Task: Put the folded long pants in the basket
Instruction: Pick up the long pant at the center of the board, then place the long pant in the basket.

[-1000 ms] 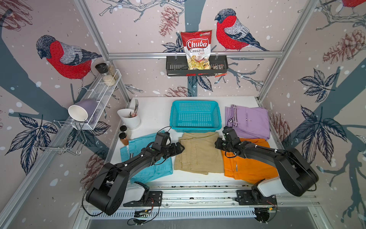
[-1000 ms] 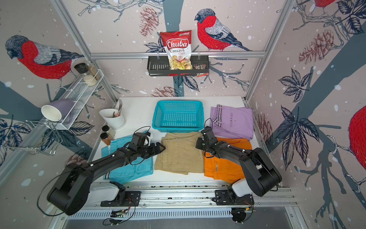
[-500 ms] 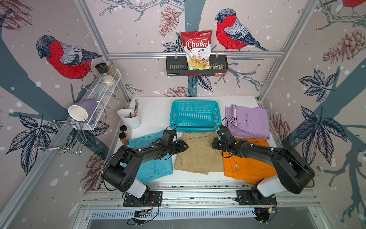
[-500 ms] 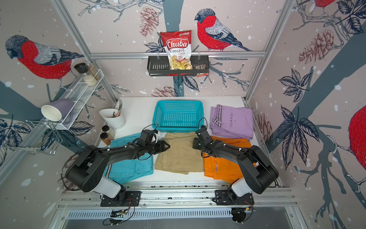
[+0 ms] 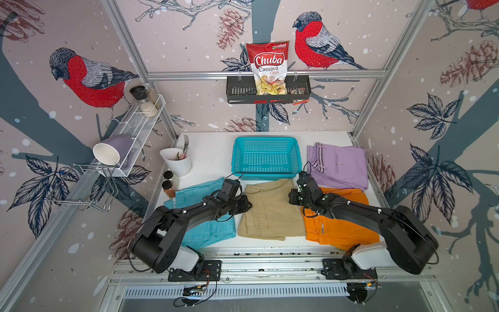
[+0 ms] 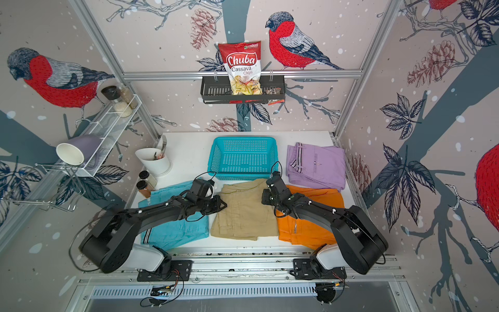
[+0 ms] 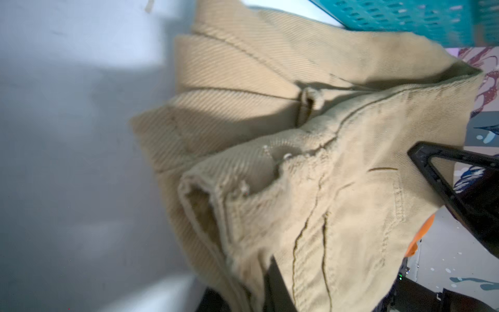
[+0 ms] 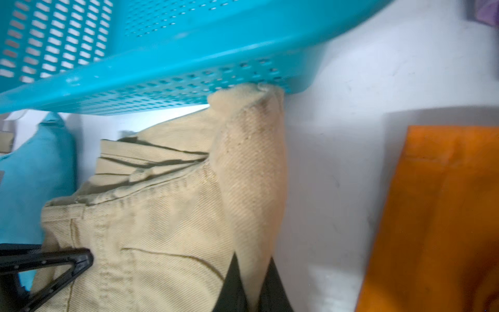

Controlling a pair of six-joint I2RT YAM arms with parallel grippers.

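**Khaki pants (image 5: 270,213) pinched from both sides**

Front row: turquoise pants (image 5: 213,232), khaki pants, orange pants (image 5: 337,232). Left gripper (image 5: 249,206) is closed on khaki's left edge. Right gripper (image 5: 290,196) is closed on a raised fold at its right edge. Khaki's far edge touches the basket (image 5: 266,139) near wall. Lilac pants (image 5: 343,164) lie beside the basket, far right.

Enclosed on three sides by pale wallpaper (image 5: 189,32) printed with red-breasted birds, pine cones, dark leaves; framed in aluminium profile (image 5: 194,76); floored by white tabletop (image 5: 213,151); at 12 o'clock, black slotted rack (image 5: 237,91) hung from the rail, red chips bag (image 5: 267,64) inside; at 9 o'clock, white wire shelf (image 5: 140,127) with tipped lilac cup (image 5: 108,152), jars (image 5: 139,93); at 6 o'clock, metal base rails (image 5: 270,266); lit evenly, shadows soft.
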